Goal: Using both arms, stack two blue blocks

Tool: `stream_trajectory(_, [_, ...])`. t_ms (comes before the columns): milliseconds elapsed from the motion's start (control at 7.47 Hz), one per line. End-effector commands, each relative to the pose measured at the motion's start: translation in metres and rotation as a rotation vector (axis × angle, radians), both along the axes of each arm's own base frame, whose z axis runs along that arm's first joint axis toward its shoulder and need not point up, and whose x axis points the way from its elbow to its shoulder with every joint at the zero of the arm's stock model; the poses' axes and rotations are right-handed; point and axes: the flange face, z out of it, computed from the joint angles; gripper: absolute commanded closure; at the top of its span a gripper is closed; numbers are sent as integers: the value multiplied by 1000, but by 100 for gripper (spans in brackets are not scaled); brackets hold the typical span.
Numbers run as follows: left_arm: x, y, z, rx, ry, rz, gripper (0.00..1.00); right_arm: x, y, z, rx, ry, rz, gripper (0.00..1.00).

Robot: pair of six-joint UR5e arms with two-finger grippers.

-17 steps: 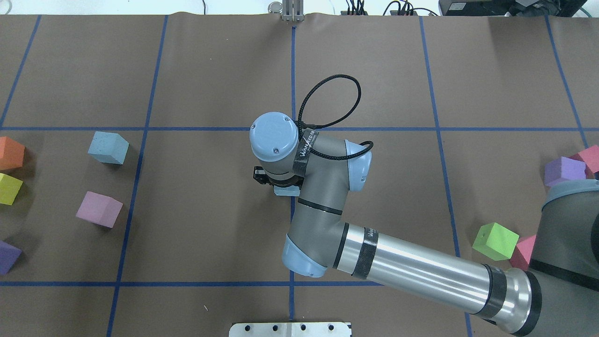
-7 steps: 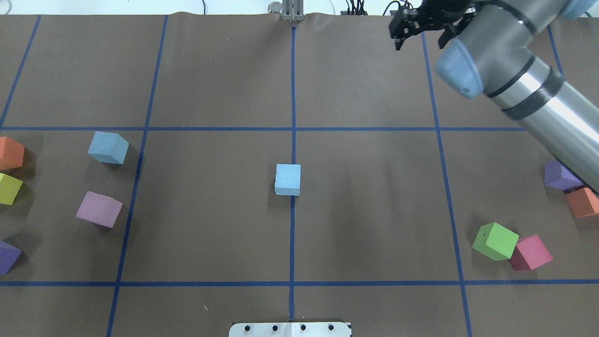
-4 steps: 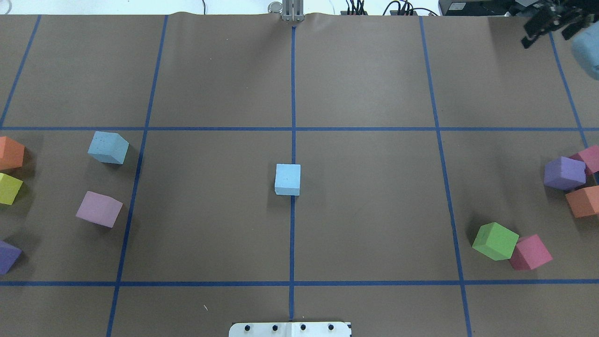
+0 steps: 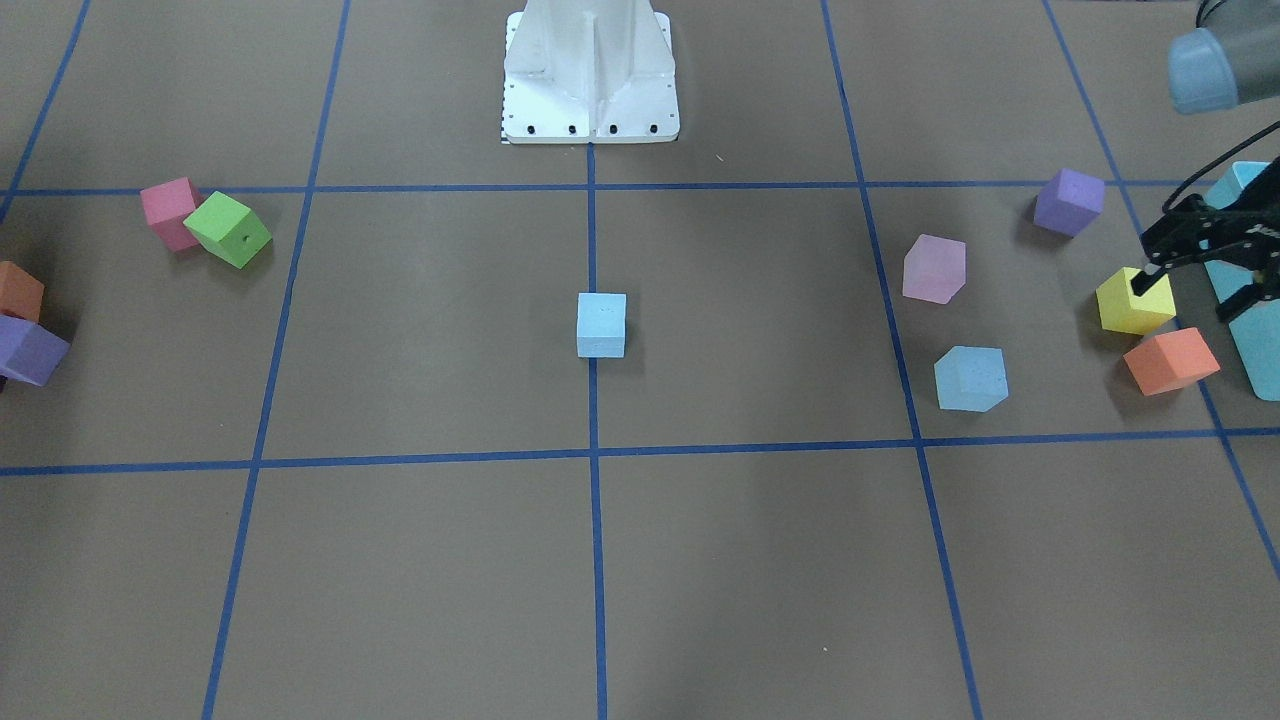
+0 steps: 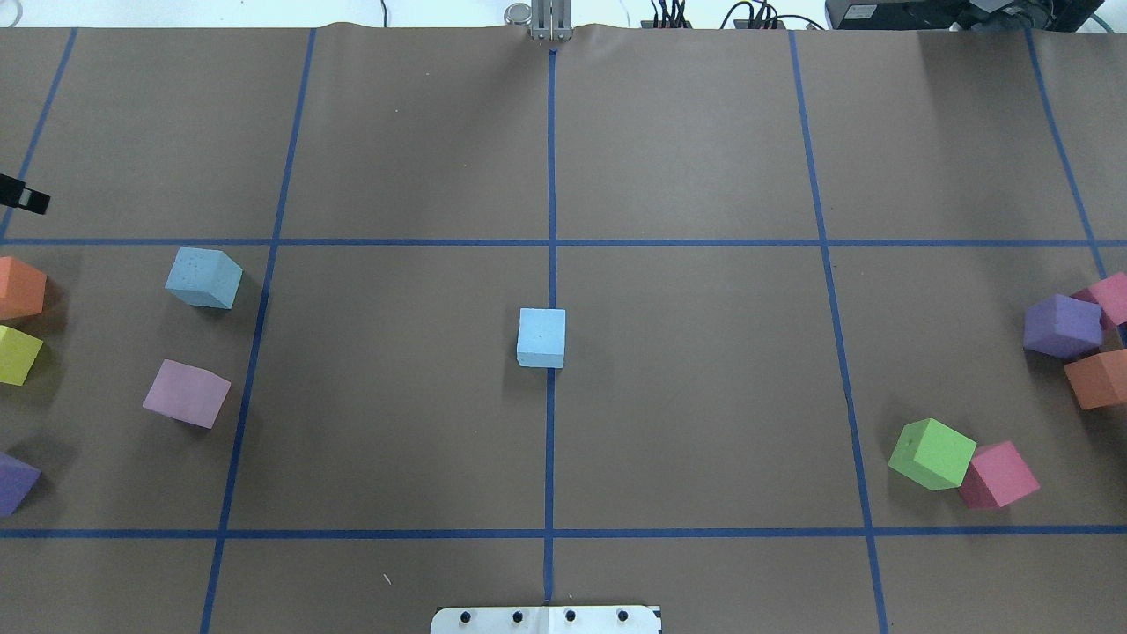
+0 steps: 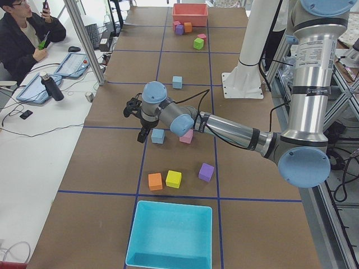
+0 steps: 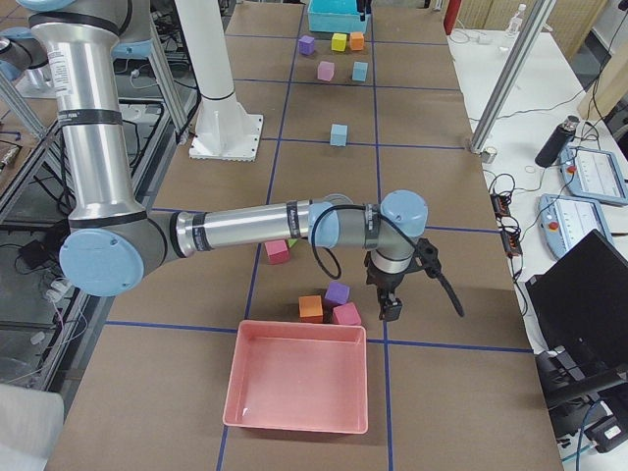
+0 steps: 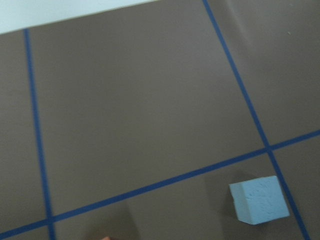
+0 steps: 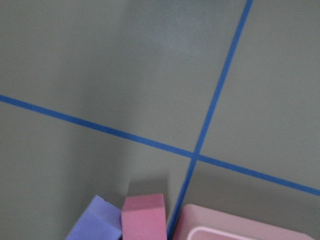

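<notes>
One blue block (image 5: 541, 337) stands alone on the centre line of the table and also shows in the front view (image 4: 601, 324). The other blue block (image 5: 203, 277) lies at the left, also in the front view (image 4: 970, 378) and low right in the left wrist view (image 8: 259, 200). My left gripper (image 4: 1185, 295) is open and empty, above the table beyond that block; only one finger tip (image 5: 22, 195) shows overhead. My right gripper (image 7: 392, 304) shows only in the right side view, near the pink tray; it is open.
Lilac (image 5: 187, 394), yellow (image 5: 18, 354), orange (image 5: 19, 288) and purple (image 5: 16, 482) cubes lie at the left. Green (image 5: 931, 453), pink (image 5: 999, 475), purple (image 5: 1061, 326) and orange (image 5: 1096, 379) cubes lie at the right. A turquoise box (image 6: 171, 235) and a pink tray (image 7: 297, 383) stand at the table's ends.
The right arm has left the blue block at the centre and swung away right, out of the overhead view. A tip of the left gripper has come in at the left edge.
</notes>
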Motion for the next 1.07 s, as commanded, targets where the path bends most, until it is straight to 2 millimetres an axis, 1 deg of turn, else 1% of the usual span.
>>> stream_trajectory(0, [70, 9, 16, -130, -55, -62, 1, 13, 27, 21, -16, 11, 8, 0])
stream_trajectory(134, [95, 11, 11, -208, -38, -91, 1, 13, 27, 22, -21, 16, 14, 0])
stream_trajectory(268, [116, 5, 3, -265, -19, -120, 2, 13, 27, 22, -22, 16, 14, 0])
stream_trajectory(535, [153, -10, 12, -264, -66, -131, 2, 13, 27, 22, -21, 16, 14, 0])
stream_trajectory(669, [168, -17, 14, -262, -76, -119, 2, 13, 28, 22, -22, 16, 13, 0])
stream_trajectory(803, [178, -25, 19, -246, -75, -106, 2, 13, 27, 22, -22, 16, 13, 0])
stream_trajectory(937, [183, -29, 31, -208, -60, -92, 2, 13, 27, 22, -22, 16, 14, 0])
